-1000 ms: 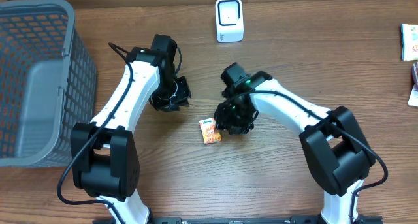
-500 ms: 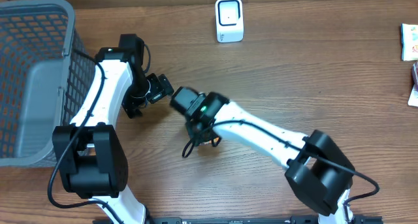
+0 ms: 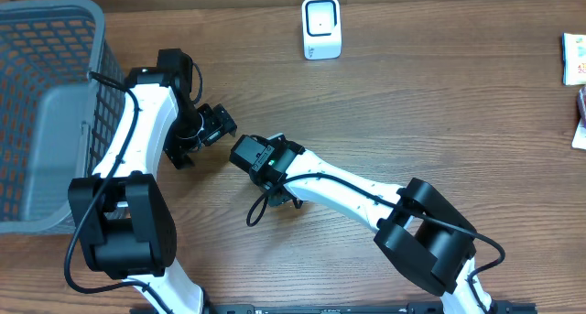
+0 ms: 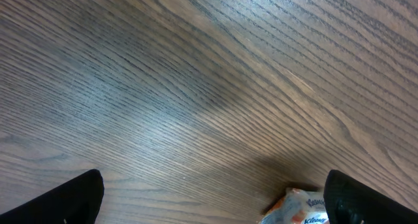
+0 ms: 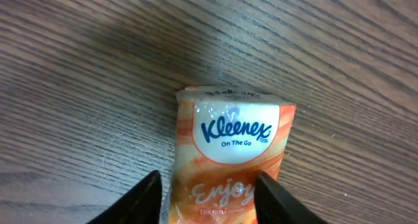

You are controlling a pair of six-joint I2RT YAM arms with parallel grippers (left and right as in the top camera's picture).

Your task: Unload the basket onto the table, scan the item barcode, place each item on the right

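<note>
The tissue pack (image 5: 232, 145) lies flat on the wooden surface (image 3: 439, 103), printed face up. It is orange and white, with "Kleenex On The Go" in blue across its white patch. It sits left of the middle of the surface, well apart from the small white scanner (image 3: 321, 27) that stands upright at the far edge.

The right gripper (image 5: 210, 198) reaches across to it, the white arm stretched low from the near right corner. Its wrist view shows the two black fingers (image 5: 140, 201) at a middling spread, one on each side of the pack's lower end. I cannot tell whether they press on the wrapper or only stand around it. From overhead, the gripper's black body covers almost all of the pack.

The left gripper (image 4: 209, 198) hangs just to the left of that spot, near the grey mesh basket (image 3: 46, 103) on the left of the surface. Its fingers (image 4: 62, 201) are spread wide, one in each lower corner of its wrist view. Mostly bare wood lies between them. A corner of the pack shows close beside the finger on the right of that view.

A white packet (image 3: 575, 58) lies at the far right edge of the surface.
</note>
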